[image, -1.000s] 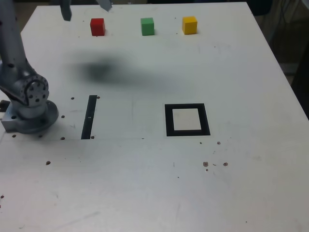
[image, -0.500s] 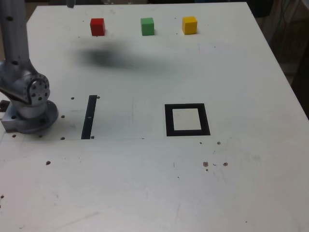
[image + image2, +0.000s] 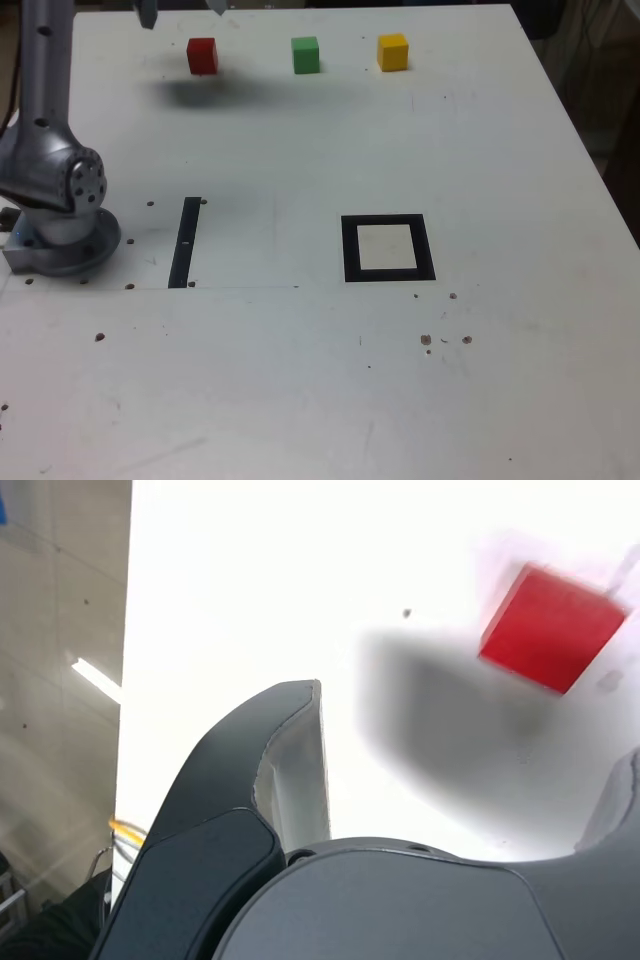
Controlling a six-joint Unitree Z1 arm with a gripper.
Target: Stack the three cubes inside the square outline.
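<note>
Exterior view, left to right: arm base (image 3: 60,215) at the near left, gripper (image 3: 180,12) tips only at the far edge, then red cube (image 3: 202,55), green cube (image 3: 305,54) and yellow cube (image 3: 392,51) in a far row. Square outline (image 3: 388,248) sat empty, nearer and right of centre. Wrist view alone showed the jaws spread wide, gripping nothing, red cube (image 3: 550,628) beyond them, not touching.

The arm's base (image 3: 62,235) sits at the exterior view's left edge, its grey link (image 3: 45,70) rising straight up out of frame. The hand (image 3: 180,12) hangs at the top edge — two fingertips well apart, nothing between them — jaws spread wide.
</note>
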